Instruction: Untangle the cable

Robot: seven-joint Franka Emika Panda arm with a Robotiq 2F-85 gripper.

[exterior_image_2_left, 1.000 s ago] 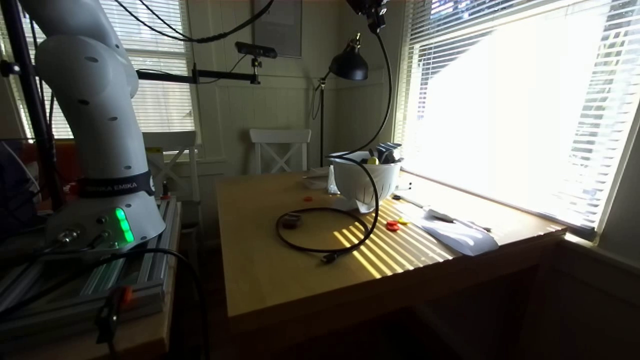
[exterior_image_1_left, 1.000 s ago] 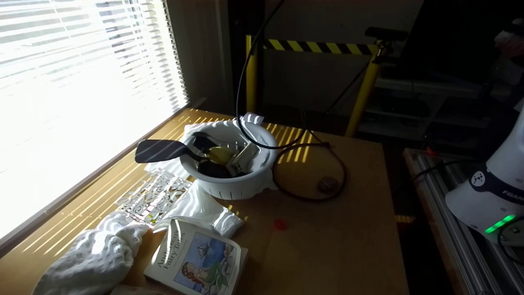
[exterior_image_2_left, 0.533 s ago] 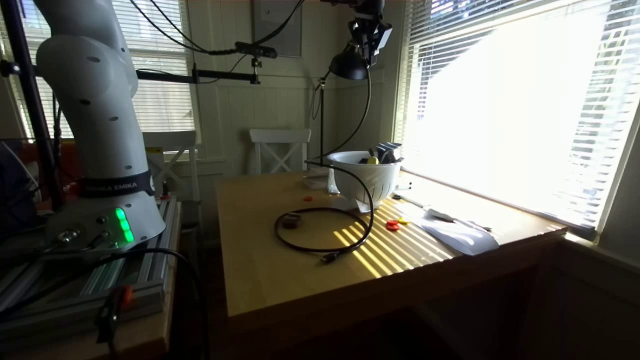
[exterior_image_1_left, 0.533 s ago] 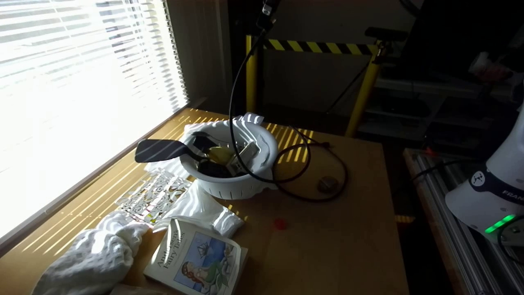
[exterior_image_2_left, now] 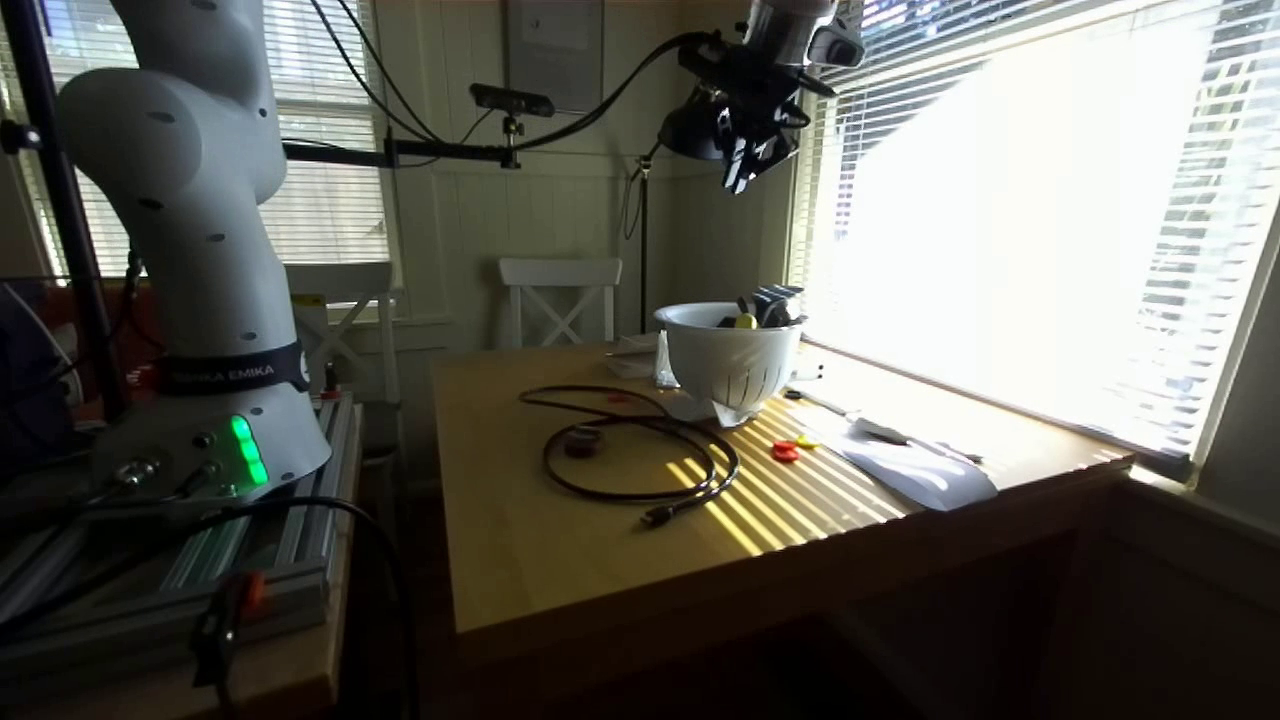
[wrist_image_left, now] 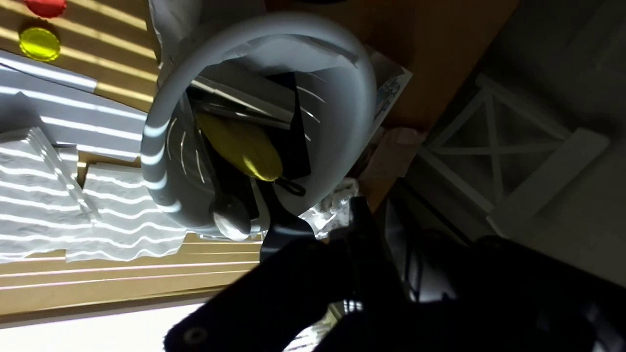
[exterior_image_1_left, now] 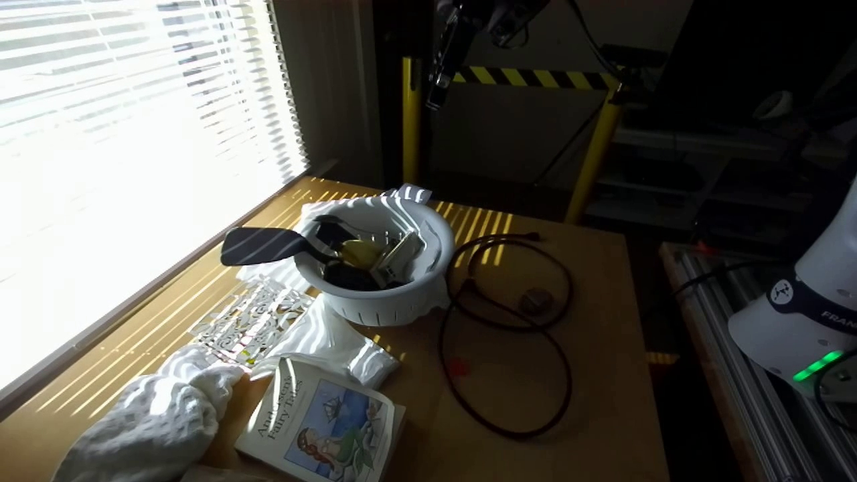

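Observation:
The dark cable (exterior_image_1_left: pixel 570 385) lies on the table in overlapping loops beside the white colander, as both exterior views show (exterior_image_2_left: pixel 640 499). One plug end (exterior_image_2_left: pixel 657 516) points toward the table edge, and the other end (exterior_image_1_left: pixel 467 286) lies near the colander. My gripper (exterior_image_1_left: pixel 435 100) is high above the table, tilted, and apart from the cable. It also shows in an exterior view (exterior_image_2_left: pixel 745 180). In the wrist view my gripper (wrist_image_left: pixel 375 203) is dark, with a narrow gap between the fingers and nothing seen in it. The cable is not clearly visible there.
The white colander (exterior_image_1_left: pixel 388 309) holds a black spatula (exterior_image_1_left: pixel 261 246), a yellow item (wrist_image_left: pixel 242 146) and other utensils. A small brown object (exterior_image_1_left: pixel 535 301) sits inside the cable's loop. A book (exterior_image_1_left: pixel 321 428) and white cloth (exterior_image_1_left: pixel 154 415) lie nearby. A lamp (exterior_image_2_left: pixel 690 130) stands behind.
The cable hung from my gripper across the colander; now it has been let go and lies on the table as a further loop. The gripper has come lower and tilted.

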